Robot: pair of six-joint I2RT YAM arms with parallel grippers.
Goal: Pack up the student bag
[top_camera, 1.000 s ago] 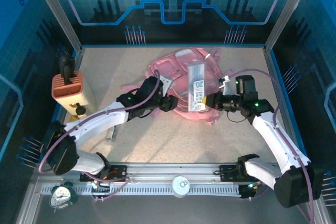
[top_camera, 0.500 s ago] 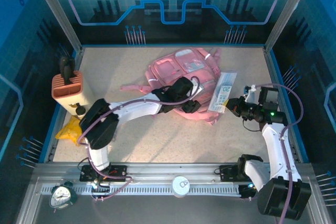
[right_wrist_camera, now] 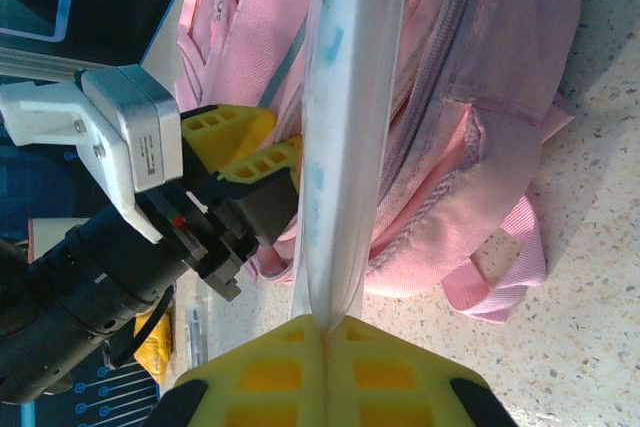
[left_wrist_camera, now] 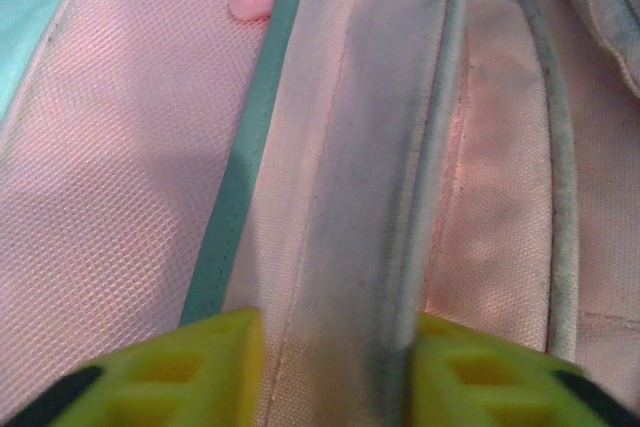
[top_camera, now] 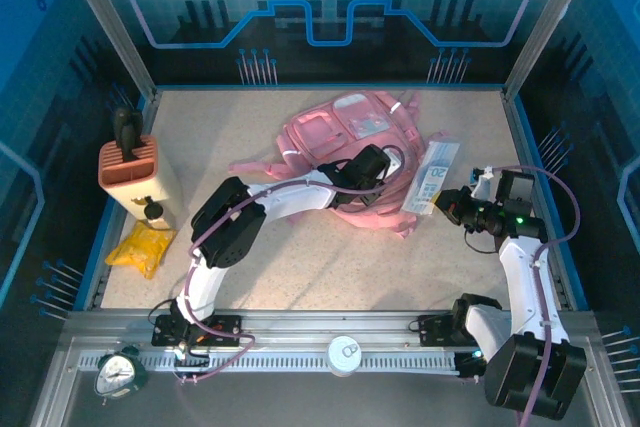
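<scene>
Starting at the left edge of the bench (top_camera: 300,277): tall orange ribbed plastic box (top_camera: 127,175), upright, with a black handle-like thing (top_camera: 126,131) poking out of its top. Just nearer along that same edge, a crumpled yellow packet (top_camera: 140,248), lying flat. Down on the metal rail (top_camera: 280,359) by the near left corner, a small green alarm clock (top_camera: 118,373); further right along the rail, a white round disc (top_camera: 345,354).

Now to the middle, toward the far edge: large soft pink fabric student bag (top_camera: 335,132), lying flat, clear front panels facing up, pink straps trailing out to the left and the near side. Reaching right across the bench to it, the left pincer (top_camera: 385,171), down on the right-hand part of the student bag. Up close from the left wrist: yellow-green fingers (left_wrist_camera: 200,367) either side of a raised grey-pink band of fabric (left_wrist_camera: 360,197), a teal trim line running alongside. Touching the cloth, certainly; not clamped on it yet, merely straddling it and still closing.

On to the right: long clear flat plastic packet (top_camera: 432,175) with blue print, held beside and partly over the student bag's right side. At the packet's near end, the right pincer (top_camera: 447,205), yellow fingers (right_wrist_camera: 260,372) pressed together on the packet's thin edge, gripping it firmly.
</scene>
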